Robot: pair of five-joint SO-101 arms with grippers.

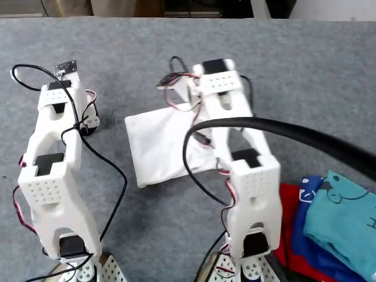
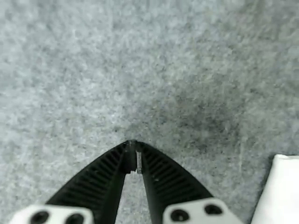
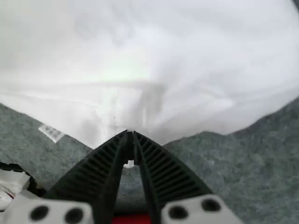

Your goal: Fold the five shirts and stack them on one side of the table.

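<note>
Shirt in play right now: white shirt (image 1: 158, 147), folded into a flat packet, lying mid-table on the grey felt table (image 1: 305, 70), slightly skewed to the table edges. Looks about as wide as long from the high view, with one side tucked under the right arm (image 1: 247, 176), so no calling a long axis. Well apart from the pile (image 1: 329, 229) at the near right corner: teal shirt (image 1: 346, 217) on top, blue shirt (image 1: 304, 229) under that, red shirt (image 1: 286, 223) at the bottom, each poking out a bit.

On the right gripper (image 3: 130, 135): jaws clenched together, tips right at the packet's edge, cloth spreading away ahead of them and bare felt on either side. Can't tell whether a sliver of hem is nipped between the tips or nothing at all. Small label (image 3: 50, 132) peeking out along that same edge.

Over at the left gripper (image 2: 132, 143): also pinched closed, holding nothing, resting on bare felt, with just a corner of the white shirt off to one side, near but not touching.

Judgement call: folding pretty much done on this one, so probably time to carry or drag it toward the pile. Right arm clearly the nearer one, and the pile on its side too. Needs a proper bite on that edge first, otherwise likely to slip out or unfold on the way.
</note>
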